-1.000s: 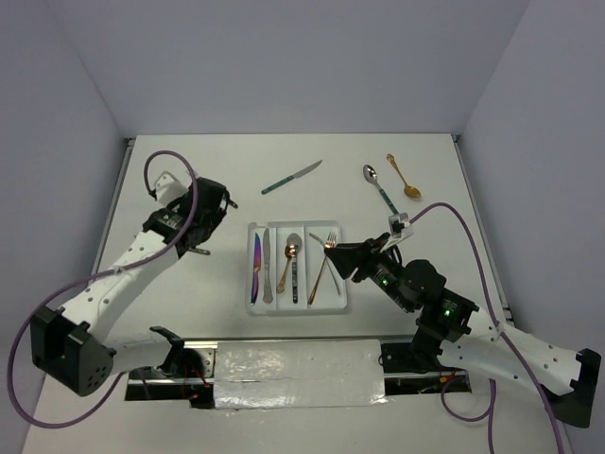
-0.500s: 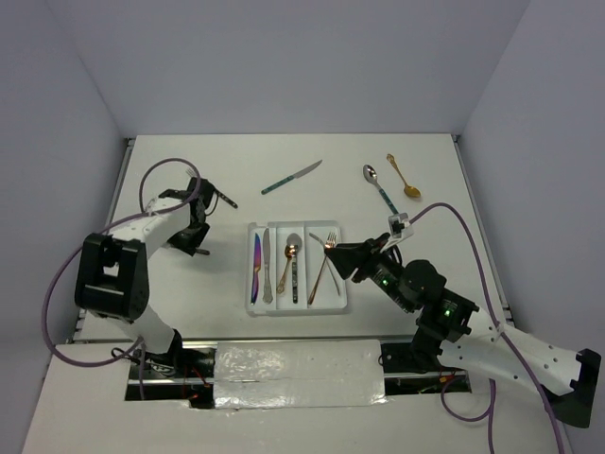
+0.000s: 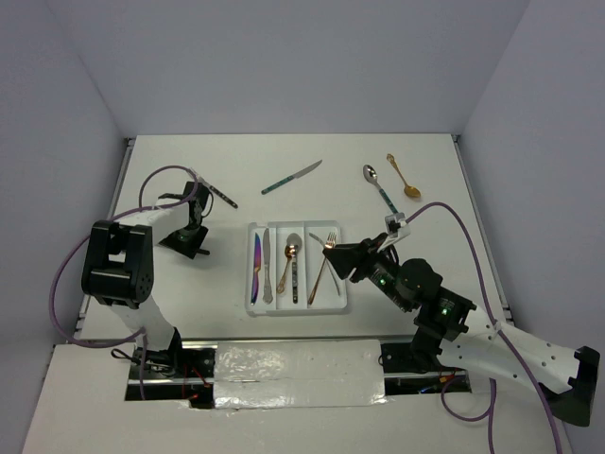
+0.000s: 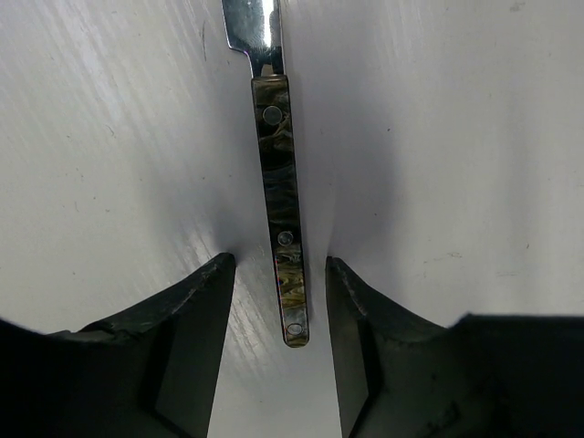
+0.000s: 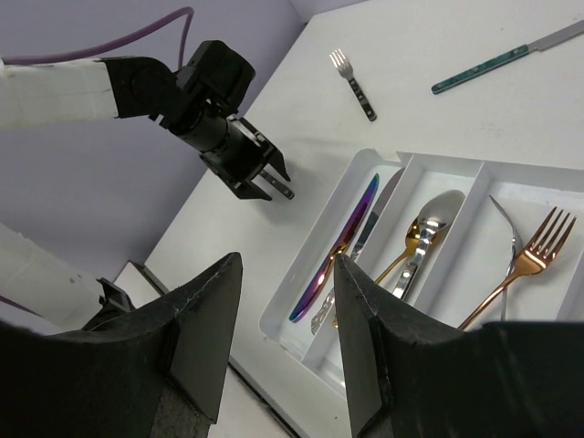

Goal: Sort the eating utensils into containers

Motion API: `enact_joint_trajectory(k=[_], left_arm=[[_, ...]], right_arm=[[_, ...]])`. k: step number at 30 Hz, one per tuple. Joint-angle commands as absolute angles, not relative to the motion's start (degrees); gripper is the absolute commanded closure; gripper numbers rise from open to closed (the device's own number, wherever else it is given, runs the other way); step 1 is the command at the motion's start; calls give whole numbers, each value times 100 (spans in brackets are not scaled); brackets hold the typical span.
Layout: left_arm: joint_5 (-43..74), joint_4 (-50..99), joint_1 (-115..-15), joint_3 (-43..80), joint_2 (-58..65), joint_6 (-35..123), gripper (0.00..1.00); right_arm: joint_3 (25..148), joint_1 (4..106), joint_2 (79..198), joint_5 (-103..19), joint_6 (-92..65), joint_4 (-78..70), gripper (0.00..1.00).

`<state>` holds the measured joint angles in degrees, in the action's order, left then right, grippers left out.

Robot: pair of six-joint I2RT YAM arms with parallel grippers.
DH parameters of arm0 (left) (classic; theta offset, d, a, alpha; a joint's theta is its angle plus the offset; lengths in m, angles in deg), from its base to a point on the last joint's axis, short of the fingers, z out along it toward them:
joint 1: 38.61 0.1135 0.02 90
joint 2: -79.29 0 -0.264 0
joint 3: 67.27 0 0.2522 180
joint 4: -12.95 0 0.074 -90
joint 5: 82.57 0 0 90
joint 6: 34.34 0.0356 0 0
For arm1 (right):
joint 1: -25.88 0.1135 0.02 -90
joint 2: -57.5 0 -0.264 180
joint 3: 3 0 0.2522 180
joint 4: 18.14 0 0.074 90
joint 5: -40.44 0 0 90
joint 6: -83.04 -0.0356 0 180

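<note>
Left arm folded back within the last second; left claw (image 4: pixel 278 274) came down over the knife (image 4: pixel 276 173).
Claw spread wider, fingers straddling the handle end, not gripping; knife lay flat on the table (image 3: pixel 284 156), left of the tray (image 3: pixel 299 309); pickup judged next; elbow raised, wrist pointing down; right claw (image 5: pixel 283 274) spread, empty, unmoved above the tray.

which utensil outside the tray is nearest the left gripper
The dark-handled knife at far left, framed between the left gripper's fingers in its wrist view; the teal-handled knife, silver spoon and gold spoon lie farther right.
</note>
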<state>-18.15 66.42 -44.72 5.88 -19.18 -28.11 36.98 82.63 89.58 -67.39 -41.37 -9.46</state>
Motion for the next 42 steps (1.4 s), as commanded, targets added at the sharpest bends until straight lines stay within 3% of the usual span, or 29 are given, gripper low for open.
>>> enact_joint_trajectory(k=[1,4,7,8,10,11,13,18,26,30,36,42], left_arm=[[-1700,6406,-4371,458,-2063,-2661,44],[-1718,6416,-4353,406,-2178,-2704,46],[-1762,6337,-4353,256,-2143,-2757,59],[-1771,6345,-4353,221,-2082,-2766,71],[-1788,6257,-4353,107,-1994,-2705,84],[-1780,6266,-4353,72,-1889,-2687,96],[-1727,6091,-4362,-42,-1766,-2425,100],[-1155,5572,-4720,-263,-984,-1361,100],[-2456,5986,-6988,573,45,-44,100],[-1853,4898,-7700,-94,633,704,100],[-761,3041,-7860,-1545,2162,1540,100],[-110,2901,-7948,-1765,1778,1577,100]], right_arm=[[3783,8283,8976,-6802,-4053,-1168,48],[3783,8283,8949,-6819,-4045,-1168,48],[3783,8274,8932,-6828,-4045,-1168,48],[3774,8283,8932,-6828,-4036,-1168,48],[3774,8283,8949,-6802,-4053,-1176,48],[3783,8283,8958,-6793,-4053,-1176,48],[3783,8292,8967,-6784,-4062,-1168,48],[3774,8283,8985,-6784,-4062,-1185,48],[3774,8283,9063,-6793,-4071,-1212,48],[3792,8274,9081,-6837,-4054,-1176,48],[3792,8274,9177,-6899,-4027,-1203,48],[3818,8274,9222,-6828,-4053,-1212,48]])
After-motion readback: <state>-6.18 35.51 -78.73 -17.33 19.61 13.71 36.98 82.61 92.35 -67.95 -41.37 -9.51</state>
